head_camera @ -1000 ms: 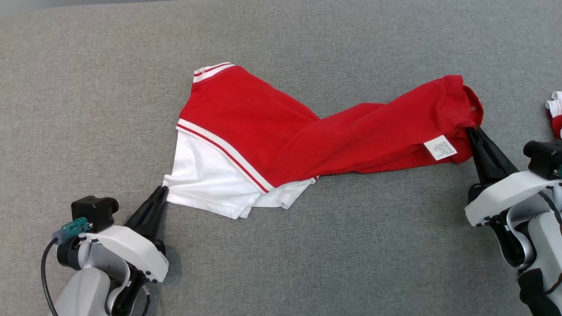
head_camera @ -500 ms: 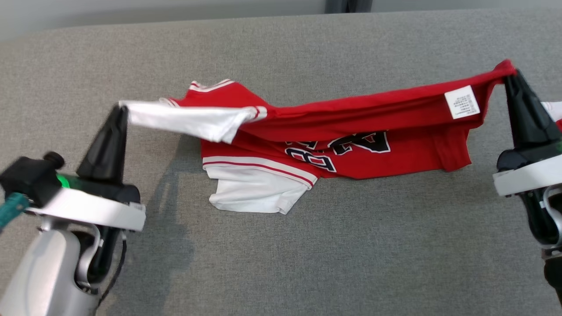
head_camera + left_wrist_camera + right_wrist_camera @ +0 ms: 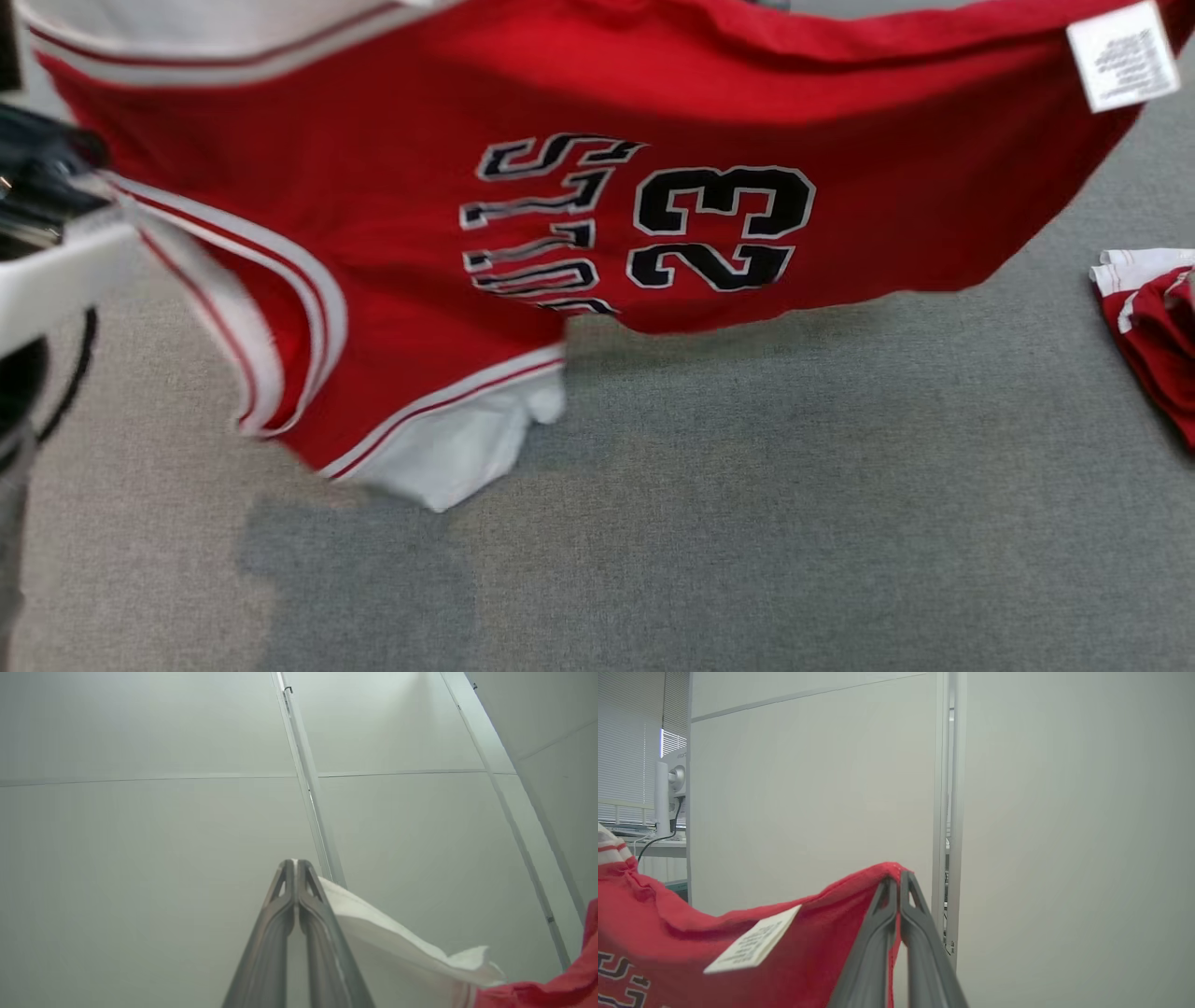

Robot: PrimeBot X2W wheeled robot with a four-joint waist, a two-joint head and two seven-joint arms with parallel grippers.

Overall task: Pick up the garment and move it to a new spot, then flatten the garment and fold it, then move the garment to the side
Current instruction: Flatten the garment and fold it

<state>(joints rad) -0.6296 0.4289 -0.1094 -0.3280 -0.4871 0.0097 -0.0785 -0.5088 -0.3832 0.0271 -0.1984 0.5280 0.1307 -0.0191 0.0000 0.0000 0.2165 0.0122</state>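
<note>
A grey woven surface point(image 3: 747, 523) lies beneath everything, with pale wall panels behind it in the wrist views. The garment point(image 3: 392, 187), a red jersey with white trim, hangs stretched in the air above that surface and carries a large black, white-edged "23" point(image 3: 719, 229). Just left of the 23 is matching lettering turned on its side. It is blurred, but an "S" at its upper end, then two "L"s and a "U" can be made out. Up and to the right of the 23, at the jersey's top edge, hangs a white care label point(image 3: 1120, 56) whose print is too small to read. Below and left of the 23 a white sleeve point(image 3: 457, 448) droops nearly to the surface. Far to the right of the 23, a second red-and-white garment point(image 3: 1153, 327) lies on the surface. The left gripper point(image 3: 295, 863) is pressed together on the jersey's white hem point(image 3: 373, 924). The right gripper point(image 3: 899, 877) pinches the red edge, beside the label.
</note>
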